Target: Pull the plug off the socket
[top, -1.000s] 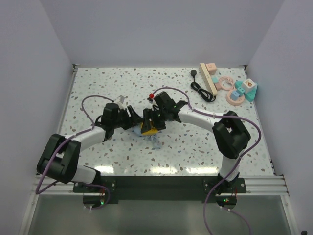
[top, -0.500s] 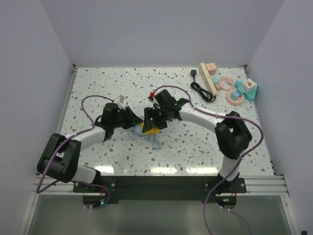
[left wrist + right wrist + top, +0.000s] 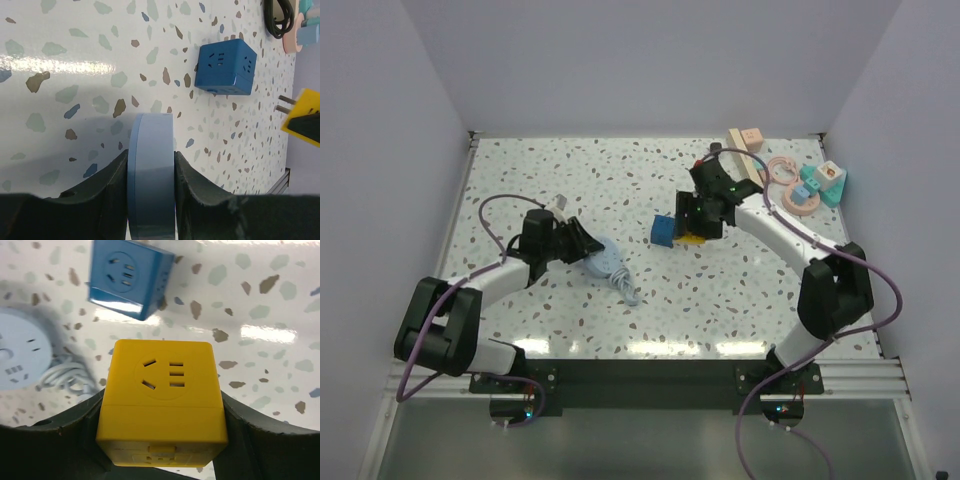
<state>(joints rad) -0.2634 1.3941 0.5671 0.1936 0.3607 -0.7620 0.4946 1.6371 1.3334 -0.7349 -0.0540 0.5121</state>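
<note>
Here, left jaws clamp a pale-blue disc (image 3: 150, 170); right jaws grip a yellow cube (image 3: 162, 400), blue cube (image 3: 130, 277) nearby.

Table (image 3: 520, 180): white terrazzo top w/ coloured flecks, walls on 3 sides. Near the centre a blue outlet cube (image 3: 665, 230) sits flat on the top. Close in front of it and a little to the L a white cord (image 3: 628, 291) lies in a bundle. Far R corner: cream socket (image 3: 744, 154) bar, black plug (image 3: 719, 149) just beside it w/ its black cord (image 3: 280, 17) coiled, a pink cube (image 3: 751, 135), two pink rings (image 3: 794, 204), teal blocks (image 3: 838, 188).
</note>
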